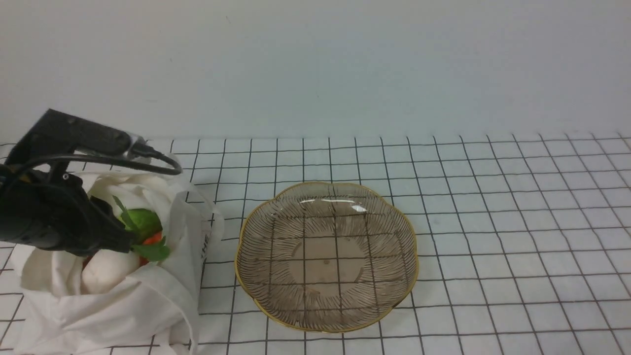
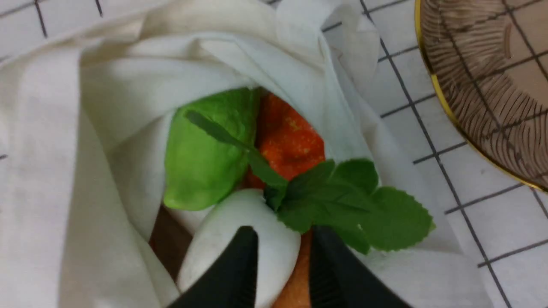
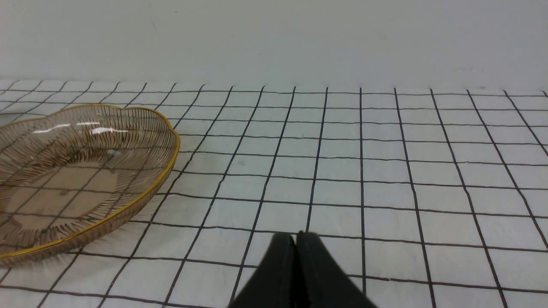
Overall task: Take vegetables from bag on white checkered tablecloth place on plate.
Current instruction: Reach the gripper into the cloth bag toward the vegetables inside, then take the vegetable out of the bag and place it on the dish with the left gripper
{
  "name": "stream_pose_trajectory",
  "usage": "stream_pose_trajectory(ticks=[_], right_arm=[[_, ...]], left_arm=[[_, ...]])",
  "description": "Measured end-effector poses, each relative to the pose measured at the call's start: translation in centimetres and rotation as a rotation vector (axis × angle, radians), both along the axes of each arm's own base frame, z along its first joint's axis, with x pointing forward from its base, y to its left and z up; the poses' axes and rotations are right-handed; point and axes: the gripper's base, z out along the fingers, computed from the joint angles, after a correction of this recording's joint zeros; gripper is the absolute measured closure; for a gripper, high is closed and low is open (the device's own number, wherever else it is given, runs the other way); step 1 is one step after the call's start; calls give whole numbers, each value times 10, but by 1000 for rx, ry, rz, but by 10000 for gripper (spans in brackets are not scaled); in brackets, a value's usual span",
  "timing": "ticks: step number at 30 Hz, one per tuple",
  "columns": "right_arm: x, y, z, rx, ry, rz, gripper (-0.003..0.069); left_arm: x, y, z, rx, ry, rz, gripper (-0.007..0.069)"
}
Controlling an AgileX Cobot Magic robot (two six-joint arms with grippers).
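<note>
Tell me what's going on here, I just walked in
The robot's left gripper is over the open cloth bag, its fingers apart near a white vegetable. A green one, a red one and some green leaves also show in the bag. The glass plate beside it has no vegetables on it yet. The right gripper is shut, away from the bag.
</note>
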Motion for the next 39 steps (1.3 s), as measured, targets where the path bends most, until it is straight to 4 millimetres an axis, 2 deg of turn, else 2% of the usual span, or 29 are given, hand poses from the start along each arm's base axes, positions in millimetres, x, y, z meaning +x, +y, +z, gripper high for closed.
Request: stream_pose_trajectory(ticks=[5, 8, 10, 13, 17, 19, 26, 31, 39], right_arm=[[0, 0, 0, 0, 0, 0, 673], [0, 0, 0, 0, 0, 0, 673], [0, 0, 0, 0, 0, 0, 673], [0, 0, 0, 0, 0, 0, 673], [0, 0, 0, 0, 0, 0, 673], [0, 0, 0, 0, 0, 0, 673], [0, 0, 0, 0, 0, 0, 673], [0, 0, 0, 0, 0, 0, 673], [0, 0, 0, 2, 0, 0, 673]], left_arm=[[12, 0, -18, 3, 49, 5, 175], [19, 0, -27, 8, 49, 9, 71], [24, 1, -33, 13, 50, 10, 40], [30, 1, -42, 16, 63, 12, 34], [36, 1, -52, 20, 70, 16, 81], [38, 1, -56, 21, 75, 18, 142], [41, 1, -65, 25, 99, 13, 575], [39, 1, -58, 23, 86, 11, 623], [22, 2, -13, 19, -70, 11, 629]])
